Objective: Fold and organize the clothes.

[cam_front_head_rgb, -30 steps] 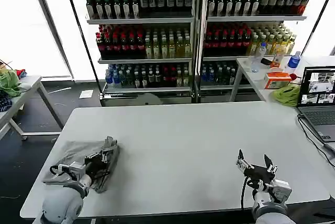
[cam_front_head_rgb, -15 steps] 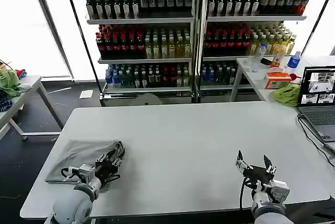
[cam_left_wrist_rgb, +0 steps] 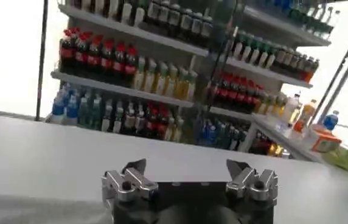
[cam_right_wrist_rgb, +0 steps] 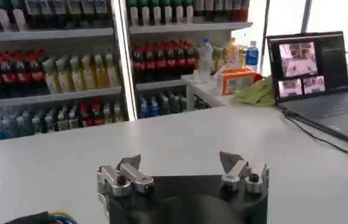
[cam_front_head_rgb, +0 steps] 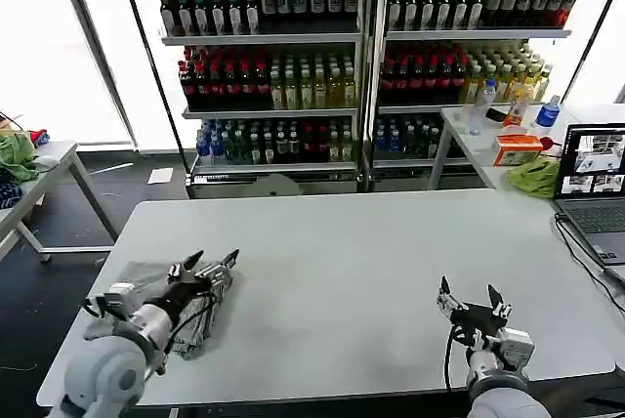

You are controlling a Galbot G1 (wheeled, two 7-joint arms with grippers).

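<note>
On the long pale grey rectangular table [cam_front_head_rgb: 371,252], a folded light grey cotton shirt [cam_front_head_rgb: 132,281] is lying near the robot's left front corner, its edges bunched a little where the arm is crossing it. The left gripper [cam_front_head_rgb: 209,261] is hovering at the inner edge of that shirt, with its two dark pointed fingers spread wide and nothing between them; in the left wrist view the same gripper [cam_left_wrist_rgb: 186,167] is showing both metal-capped fingers well apart, with bare table top [cam_left_wrist_rgb: 52,152] beyond them and no cloth caught in the gap. A strip of the grey fabric [cam_left_wrist_rgb: 34,208] is showing along the lower corner of that picture, under the wrist. The right gripper [cam_front_head_rgb: 467,292] is sitting low over the bare table near the front edge on the robot's right, well apart from the shirt, its fingers also standing open and empty. The right wrist view is showing this gripper [cam_right_wrist_rgb: 180,163] with its tips separated and only table surface [cam_right_wrist_rgb: 180,131] ahead. An open dark laptop with a lit screen [cam_front_head_rgb: 594,179] is resting at the table's far right side, a black cable [cam_front_head_rgb: 584,260] trailing from it toward the front. Behind the table, tall metal shelves of coloured drink bottles [cam_front_head_rgb: 293,66] are filling the background, and a bunched green cloth [cam_front_head_rgb: 535,176] is lying on a side table beside the laptop.
</note>
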